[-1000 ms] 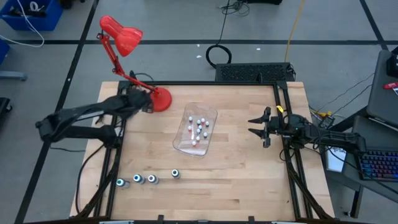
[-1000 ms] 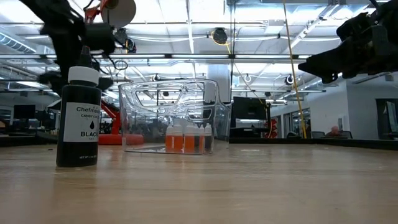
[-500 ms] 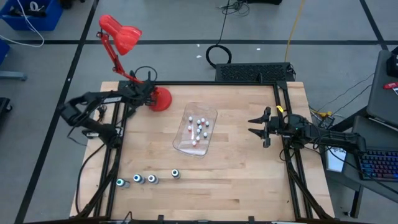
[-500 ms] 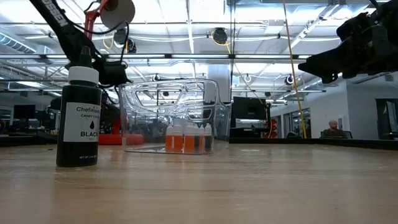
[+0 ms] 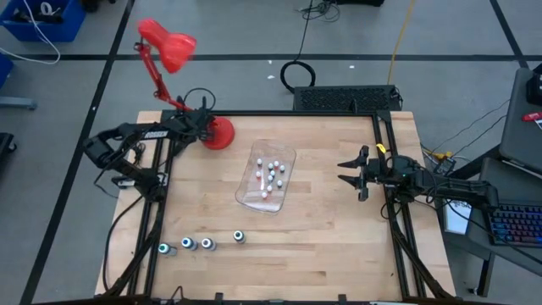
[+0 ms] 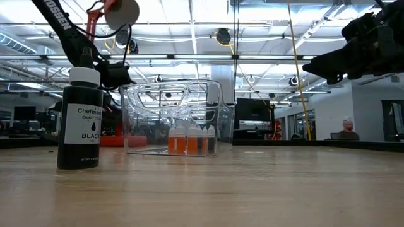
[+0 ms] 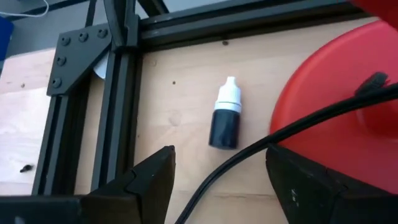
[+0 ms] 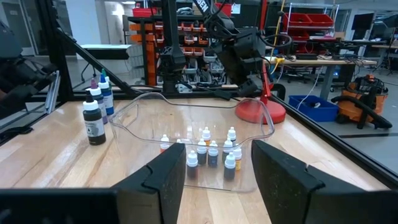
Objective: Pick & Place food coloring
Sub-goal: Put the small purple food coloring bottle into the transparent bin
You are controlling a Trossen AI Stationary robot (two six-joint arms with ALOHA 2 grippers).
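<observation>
Several tiny white-capped bottles stand inside the clear tub (image 5: 267, 176) at mid-table, also seen in the low view (image 6: 189, 140) and the right wrist view (image 8: 211, 155). Four larger dark bottles (image 5: 196, 244) stand in a row near the table's near-left corner; the nearest to the low camera is a black one (image 6: 80, 120). One small dark bottle with a white cap (image 7: 226, 116) seems to lie on its side beside the red lamp's base (image 7: 348, 106). My left gripper (image 7: 221, 186) is open just short of it, at the far-left corner (image 5: 203, 127). My right gripper (image 5: 349, 172) waits open at the right.
The red desk lamp's base (image 5: 220, 135) sits at the far-left corner, and its black cord (image 7: 249, 155) runs between my left fingers. The black frame rail (image 7: 118, 93) borders the table beside the small bottle. Bare wood lies between tub and right arm.
My left gripper has moved toward the table's far edge and the lamp base while the arm folded in from the left; it has kept still for the last half second. The right arm and the bottles have not moved.
</observation>
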